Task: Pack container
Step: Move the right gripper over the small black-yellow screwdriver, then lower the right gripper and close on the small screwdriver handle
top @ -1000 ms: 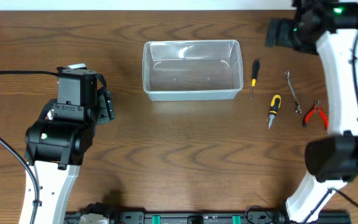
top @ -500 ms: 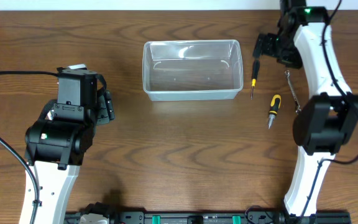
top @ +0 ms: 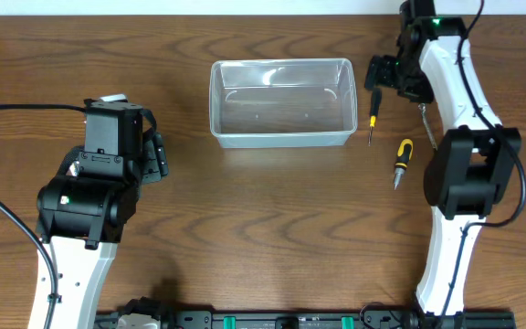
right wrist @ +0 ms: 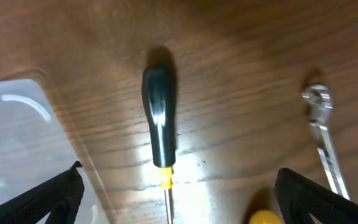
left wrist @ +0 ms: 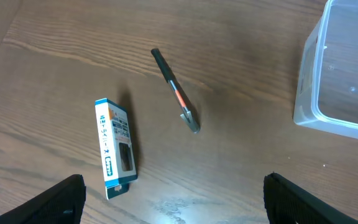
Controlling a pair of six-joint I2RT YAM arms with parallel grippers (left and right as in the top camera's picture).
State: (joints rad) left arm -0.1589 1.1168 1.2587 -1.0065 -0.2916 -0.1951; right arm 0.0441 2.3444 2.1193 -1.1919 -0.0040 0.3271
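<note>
The clear plastic container (top: 281,128) stands empty at the back middle of the table. Its corner shows in the left wrist view (left wrist: 309,93) and in the right wrist view (right wrist: 17,143). My right gripper (top: 379,75) is open and hovers above a black-handled screwdriver (top: 373,108), just right of the container. In the right wrist view the fingers (right wrist: 179,205) straddle this screwdriver (right wrist: 159,121) without touching it. My left gripper (top: 156,155) is open and empty (left wrist: 176,199), well left of the container.
A yellow-handled screwdriver (top: 402,157) and a wrench (top: 425,114) lie to the right of the container; the wrench also shows in the right wrist view (right wrist: 322,130). A blue-and-white packet (left wrist: 114,149) and a thin dark tool (left wrist: 176,90) lie under my left wrist.
My right arm has swung left from the back right corner and come over the black-handled screwdriver. It now covers the red pliers. The left arm has not moved.
</note>
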